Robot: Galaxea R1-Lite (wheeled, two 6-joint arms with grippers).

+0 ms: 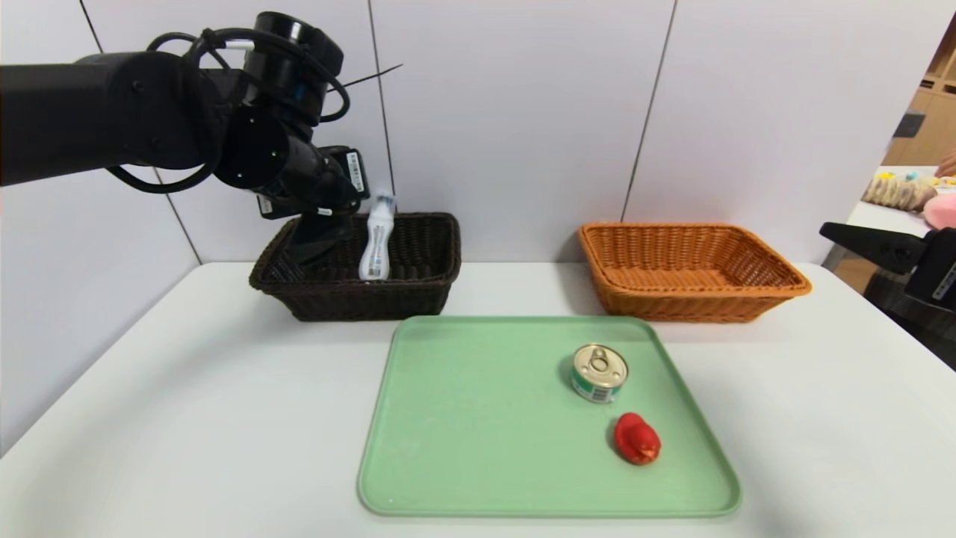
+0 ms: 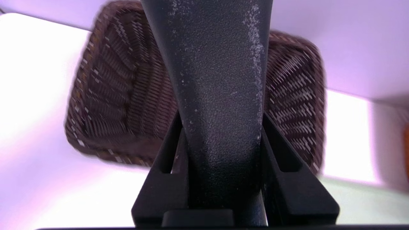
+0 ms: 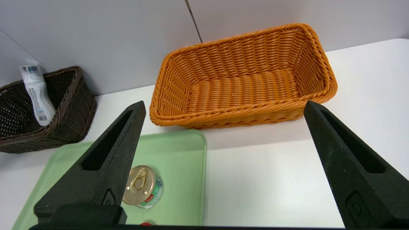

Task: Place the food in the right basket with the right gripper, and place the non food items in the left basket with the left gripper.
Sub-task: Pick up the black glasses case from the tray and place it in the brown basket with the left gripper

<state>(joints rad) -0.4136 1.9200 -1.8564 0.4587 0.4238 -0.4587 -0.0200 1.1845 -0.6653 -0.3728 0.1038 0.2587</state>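
My left gripper is shut on the long black textured case, which hangs down into the dark brown left basket. In the left wrist view the case fills the space between the fingers, with the basket beneath. A white bottle leans inside that basket. The tin can and the small red lumpy object sit on the green tray. My right gripper hangs open at the far right, apart from everything. The orange right basket holds nothing.
Both baskets stand against the back wall, with the tray in front between them. In the right wrist view the can lies beside one finger, and the orange basket is beyond. Bare white table lies right of the tray.
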